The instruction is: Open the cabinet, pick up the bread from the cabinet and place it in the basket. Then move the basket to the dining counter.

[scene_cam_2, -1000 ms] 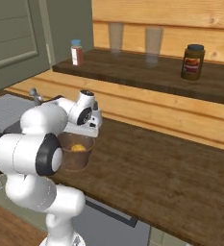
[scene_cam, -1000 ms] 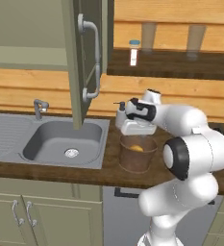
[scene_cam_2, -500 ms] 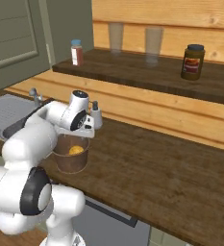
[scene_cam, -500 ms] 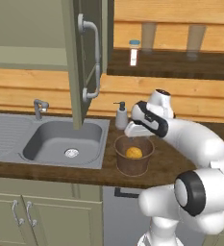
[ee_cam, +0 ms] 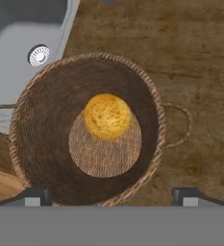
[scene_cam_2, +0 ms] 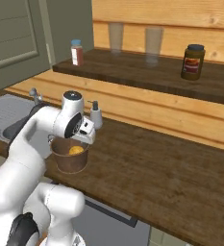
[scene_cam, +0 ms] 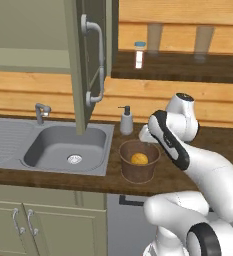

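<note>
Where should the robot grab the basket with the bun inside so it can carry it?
Probably the rim of the basket, coming straight down from above, one finger inside the wall and one outside. The basket stands upright and open-topped, the bread lies low on its floor, clear of the rim, and the open gripper hangs right above it.

One basket (scene_cam: 139, 167), holding one bread (scene_cam: 139, 159). One sink (scene_cam: 53, 150), one faucet (scene_cam: 41, 112), one soap dispenser (scene_cam: 126, 121). Two glasses (scene_cam_2: 116, 37), one spice shaker (scene_cam_2: 76, 52), one brown jar (scene_cam_2: 192, 61).
</note>
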